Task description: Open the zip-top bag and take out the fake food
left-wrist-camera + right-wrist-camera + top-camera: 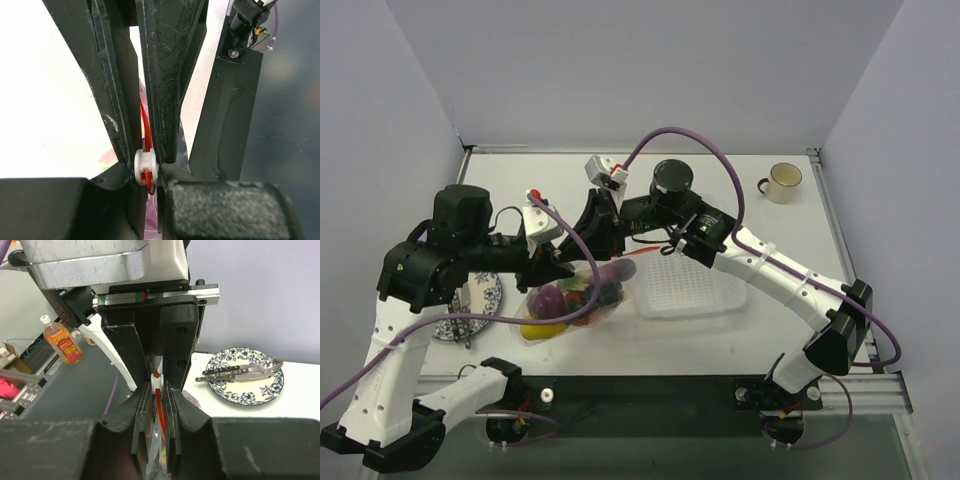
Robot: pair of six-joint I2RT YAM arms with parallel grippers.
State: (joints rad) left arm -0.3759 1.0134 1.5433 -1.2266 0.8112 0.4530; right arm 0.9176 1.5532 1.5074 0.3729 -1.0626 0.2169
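The zip-top bag (pixel 582 312), clear plastic, lies between the two arms with the fake food (pixel 548 300) inside: a purple eggplant (pixel 612 272), a yellow piece (pixel 540 328) and red bits. Its orange-red zip strip (pixel 160 412) stands on edge, with a white slider (pixel 146 166) on it. My left gripper (pixel 563 263) is shut on the bag's mouth right at the slider (pixel 157 381). My right gripper (pixel 159 392) faces it nose to nose, its jaws pressed close on the strip just behind the slider. In the left wrist view the right gripper's fingers (pixel 165 100) come down from above.
A white mesh basket (pixel 690 292) sits to the right of the bag. A blue-patterned plate (pixel 480 300) holding utensils (pixel 240 371) lies on the left. A cup (pixel 782 182) stands at the far right corner. An orange bottle (pixel 62 342) stands off the table.
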